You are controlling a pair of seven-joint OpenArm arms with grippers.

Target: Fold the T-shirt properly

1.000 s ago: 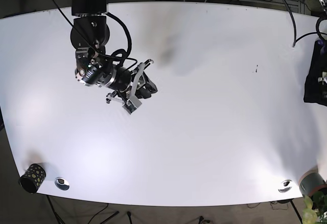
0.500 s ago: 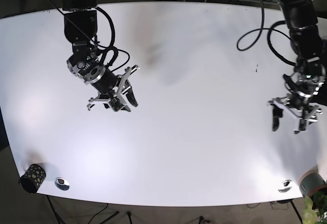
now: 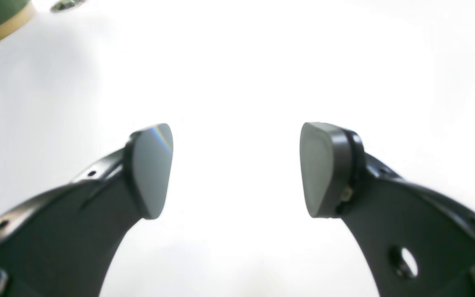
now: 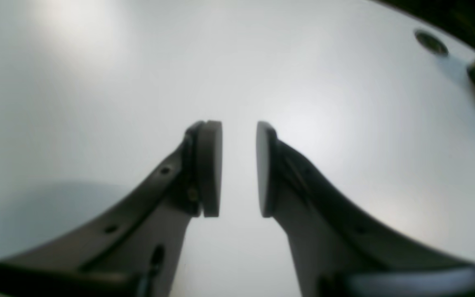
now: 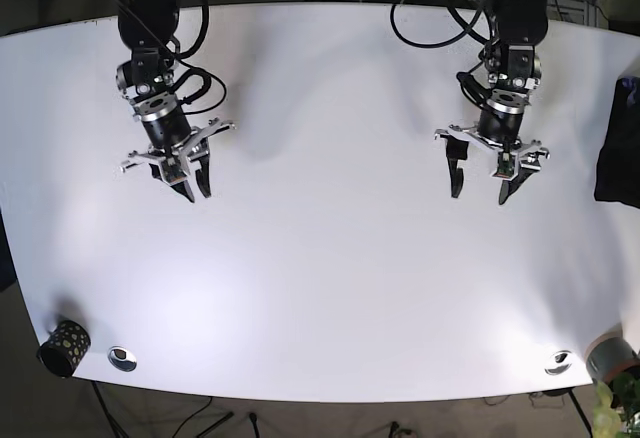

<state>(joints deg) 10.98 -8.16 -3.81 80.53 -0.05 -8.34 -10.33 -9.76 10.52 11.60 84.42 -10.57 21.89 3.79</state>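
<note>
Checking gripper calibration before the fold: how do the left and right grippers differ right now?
The left gripper stands wide open in the left wrist view, while the right gripper shows only a narrow gap between its pads. The left gripper hangs over the base view's right half of the table, the right gripper over its left half. Both point nearly level over bare white tabletop and hold nothing; no T-shirt lies between either pair of fingers.
</note>
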